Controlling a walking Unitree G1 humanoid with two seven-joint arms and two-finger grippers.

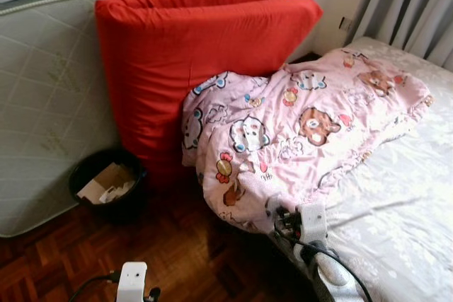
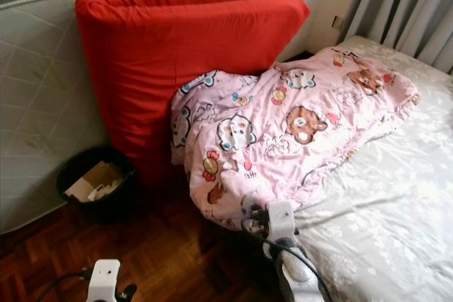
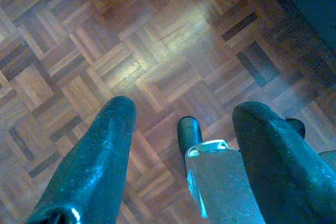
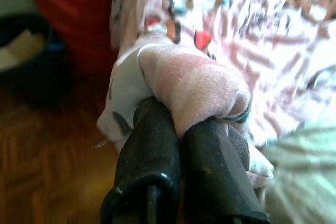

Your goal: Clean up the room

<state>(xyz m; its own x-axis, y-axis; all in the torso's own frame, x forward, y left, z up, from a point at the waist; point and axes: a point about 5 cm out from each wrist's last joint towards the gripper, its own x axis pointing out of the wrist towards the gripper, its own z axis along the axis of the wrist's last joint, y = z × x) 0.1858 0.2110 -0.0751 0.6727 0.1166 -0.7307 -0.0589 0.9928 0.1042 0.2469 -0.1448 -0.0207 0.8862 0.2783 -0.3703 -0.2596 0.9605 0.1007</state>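
Observation:
A pink cartoon-print blanket [image 1: 297,132] lies crumpled across the near corner of the bed [image 1: 403,203] and hangs over its edge. My right gripper [image 4: 178,129] is shut on a fold of the blanket's [image 4: 199,77] lower corner, at the bed's edge [image 1: 283,221]. Low over the parquet floor [image 3: 157,61] my left gripper [image 3: 181,124] stands open with nothing between its fingers; its wrist [image 1: 132,281] shows at the bottom of the eye views.
A big red folded cushion leans against an upright mattress [image 1: 42,104] behind the blanket. A black waste bin [image 1: 106,182] with paper scraps stands on the floor at the left. Grey curtains [image 1: 417,5] hang at the back right.

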